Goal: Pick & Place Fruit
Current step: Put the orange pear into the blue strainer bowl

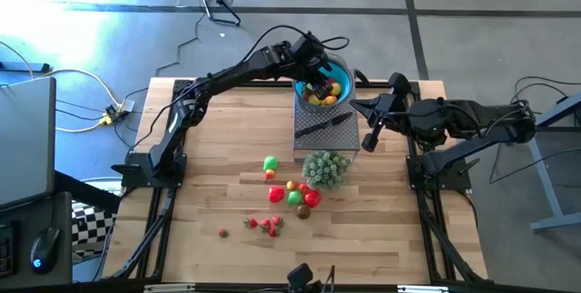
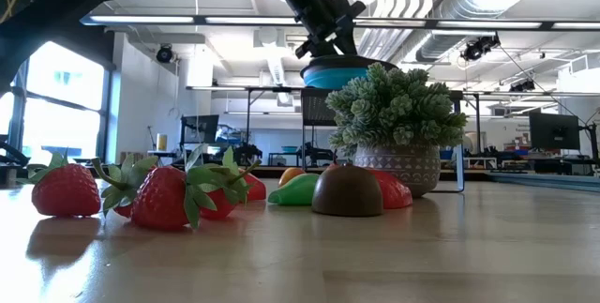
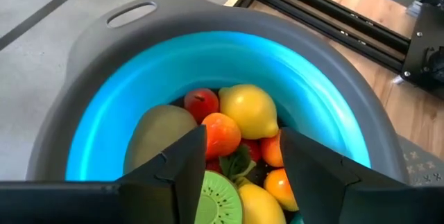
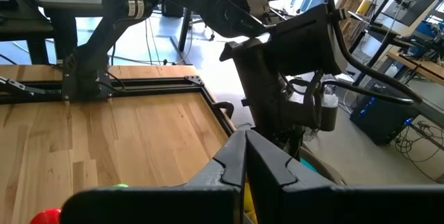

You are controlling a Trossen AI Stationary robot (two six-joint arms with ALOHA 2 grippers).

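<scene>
The blue bowl with a grey rim stands at the table's far side and holds several fruits: a yellow lemon, a red one, an orange-red one and a kiwi half. My left gripper hangs open just above them, its fingers on either side of the orange-red fruit without gripping it. More fruits lie on the table: a green one, a red, green and brown group and strawberries. My right gripper waits shut to the right of the bowl.
A black-handled knife lies on a grey board just nearer than the bowl. A pale green bushy plant in a pot stands beside the fruit group. Bare wooden table shows to the left.
</scene>
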